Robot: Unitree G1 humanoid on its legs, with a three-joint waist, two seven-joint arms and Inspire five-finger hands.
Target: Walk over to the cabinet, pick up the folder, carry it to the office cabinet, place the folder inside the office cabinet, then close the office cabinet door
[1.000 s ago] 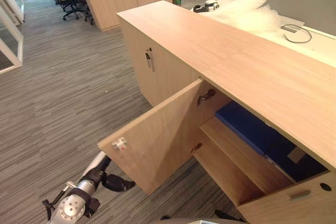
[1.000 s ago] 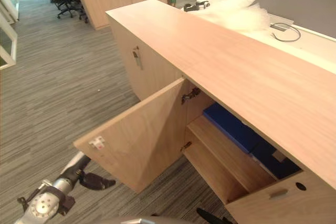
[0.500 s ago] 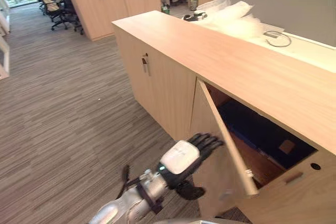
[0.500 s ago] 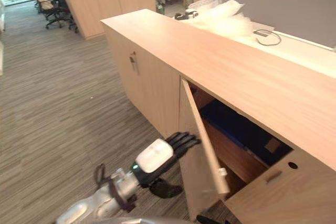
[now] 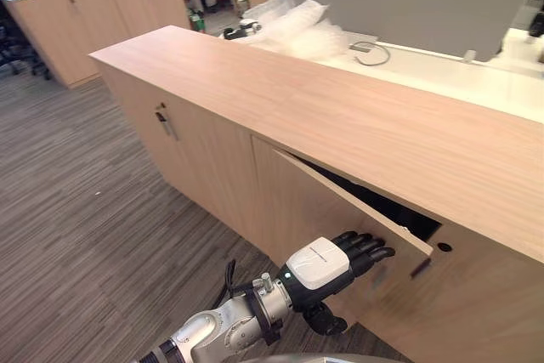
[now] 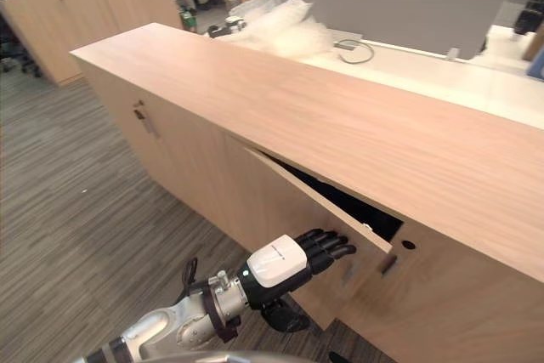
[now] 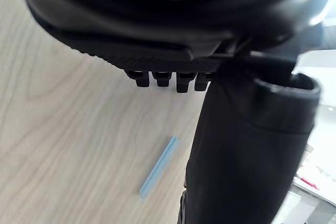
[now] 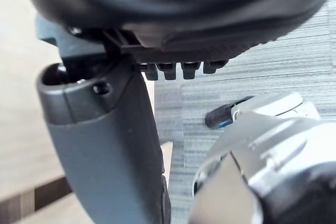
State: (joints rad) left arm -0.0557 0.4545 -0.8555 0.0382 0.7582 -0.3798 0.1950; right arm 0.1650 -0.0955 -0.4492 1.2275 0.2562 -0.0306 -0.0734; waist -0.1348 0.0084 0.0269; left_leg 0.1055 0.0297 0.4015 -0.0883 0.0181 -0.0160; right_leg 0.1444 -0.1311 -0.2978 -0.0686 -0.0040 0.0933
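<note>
The office cabinet [image 5: 340, 116] is set from the near right to the far left under a long wooden top. Its door [image 5: 297, 201] is held almost closed; a narrow dark gap is left along the upper edge, wider toward the right. The left hand [image 5: 327, 265] is applied to the outer face of the door near its free right edge, with the fingers [image 5: 367, 249] extended straight and laid flat against the wood, so nothing is gripped. A small light-blue strip [image 7: 157, 167] is seen on the wood in the left wrist view. Through the gap the interior is dark, so the folder cannot be made out and its position cannot be told. The right hand [image 8: 105, 145] is shown above the grey carpet [image 5: 76, 210], fingers loosely extended and holding nothing. To the left, a neighbouring door with a metal handle [image 5: 166, 121] is shut. On the white desk [image 5: 442, 74] beyond the cabinet, clear plastic packing [image 5: 293, 23] is piled.
</note>
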